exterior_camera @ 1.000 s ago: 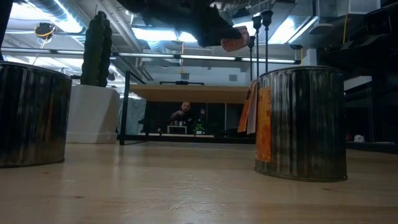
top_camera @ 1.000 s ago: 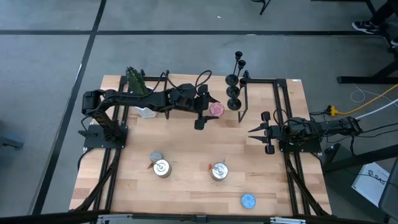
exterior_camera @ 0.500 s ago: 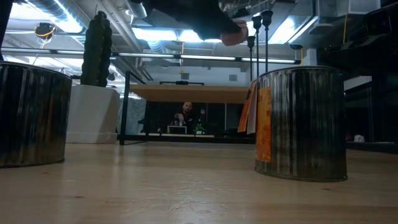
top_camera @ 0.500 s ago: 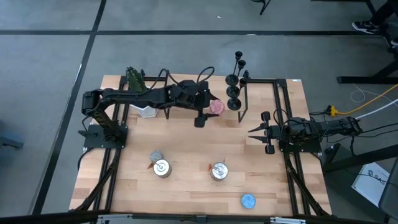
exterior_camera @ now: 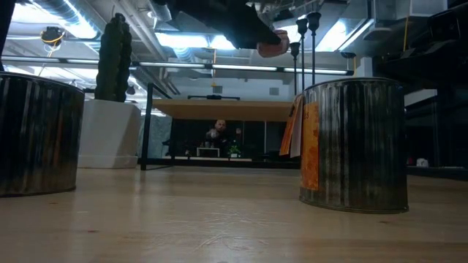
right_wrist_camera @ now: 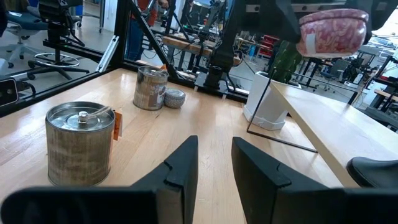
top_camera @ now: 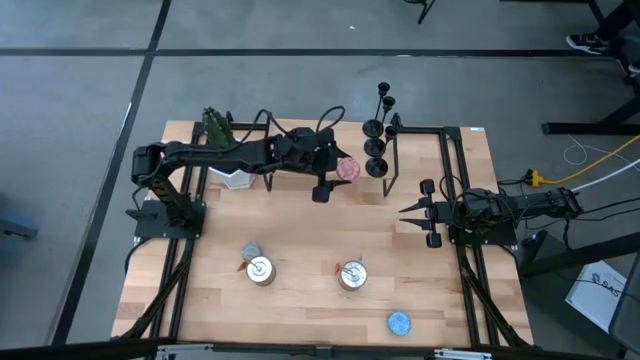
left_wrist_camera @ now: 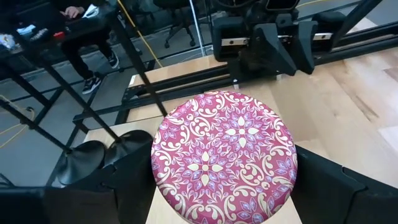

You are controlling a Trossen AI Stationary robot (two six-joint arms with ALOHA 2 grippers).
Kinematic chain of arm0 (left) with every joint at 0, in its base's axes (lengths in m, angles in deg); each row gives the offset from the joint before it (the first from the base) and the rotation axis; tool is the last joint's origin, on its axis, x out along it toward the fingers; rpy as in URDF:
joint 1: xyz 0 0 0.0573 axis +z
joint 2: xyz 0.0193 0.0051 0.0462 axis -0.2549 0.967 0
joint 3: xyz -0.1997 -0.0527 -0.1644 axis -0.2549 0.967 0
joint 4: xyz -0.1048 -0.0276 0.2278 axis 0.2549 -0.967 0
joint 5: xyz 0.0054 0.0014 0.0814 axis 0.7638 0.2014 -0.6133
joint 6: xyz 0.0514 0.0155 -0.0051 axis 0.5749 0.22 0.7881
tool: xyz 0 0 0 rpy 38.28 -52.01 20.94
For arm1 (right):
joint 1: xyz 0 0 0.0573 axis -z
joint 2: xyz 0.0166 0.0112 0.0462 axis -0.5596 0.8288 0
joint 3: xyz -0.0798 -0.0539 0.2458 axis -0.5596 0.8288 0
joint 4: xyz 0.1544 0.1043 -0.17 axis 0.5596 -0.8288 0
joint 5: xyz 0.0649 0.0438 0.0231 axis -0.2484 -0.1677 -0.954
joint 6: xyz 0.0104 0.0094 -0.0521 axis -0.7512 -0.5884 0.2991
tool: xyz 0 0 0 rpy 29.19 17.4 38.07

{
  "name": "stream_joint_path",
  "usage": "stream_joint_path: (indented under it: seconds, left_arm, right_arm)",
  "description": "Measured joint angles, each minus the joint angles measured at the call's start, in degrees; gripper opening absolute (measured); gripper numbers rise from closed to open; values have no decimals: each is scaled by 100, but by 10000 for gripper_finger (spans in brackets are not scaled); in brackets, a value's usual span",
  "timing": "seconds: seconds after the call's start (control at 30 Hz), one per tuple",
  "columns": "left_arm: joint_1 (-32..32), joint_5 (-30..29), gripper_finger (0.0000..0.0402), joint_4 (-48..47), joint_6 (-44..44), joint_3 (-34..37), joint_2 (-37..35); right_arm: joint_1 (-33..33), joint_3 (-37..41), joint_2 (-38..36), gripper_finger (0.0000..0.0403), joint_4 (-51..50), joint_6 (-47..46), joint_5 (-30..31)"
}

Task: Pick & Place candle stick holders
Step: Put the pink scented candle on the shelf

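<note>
The left hand (top_camera: 340, 172) is raised above the far middle of the bench (top_camera: 300, 300), clamped on a round pink patterned tin (top_camera: 347, 172). The left wrist view shows the tin's (left_wrist_camera: 225, 155) floral lid filling the space between the two fingers, which press against its sides. In the low view the tin (exterior_camera: 272, 47) hangs well off the wood, and the right wrist view sees it (right_wrist_camera: 331, 30) held high over a raised wooden shelf (right_wrist_camera: 329, 134).

The holders (top_camera: 378, 130) stand in a close row at the far edge of the bench, just beside the tin, next to a black wire stand (top_camera: 393, 160). Nothing grips them. Their dark round bases (left_wrist_camera: 87, 163) show just beside the left fingers in the left wrist view, and two thin stems with cups (exterior_camera: 307, 22) rise in the low view.

The right hand (top_camera: 412, 212) waits near the right edge of the bench, its fingers (right_wrist_camera: 183, 165) a little apart and holding nothing.

Two silver cans (top_camera: 260, 270) (top_camera: 352, 275) stand near the front, with a small blue lid (top_camera: 399, 322) towards the front right corner. A cactus in a white pot (top_camera: 222, 140) stands at the far left.

Judged from this, the step in hand is carrying the tin, seemingly to clear or set it by the holders; no holder has been picked yet. The next move calls for setting the tin down without knocking the thin, top-heavy holders close by, then closing on one by its stem.
</note>
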Motion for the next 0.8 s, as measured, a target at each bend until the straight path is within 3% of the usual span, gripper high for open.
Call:
stream_joint_path:
  seconds: [0.8]
  left_arm:
    - [811,-18,295,-63,-323,0,4]
  right_arm:
    - [0,0,1,101,0,1,1]
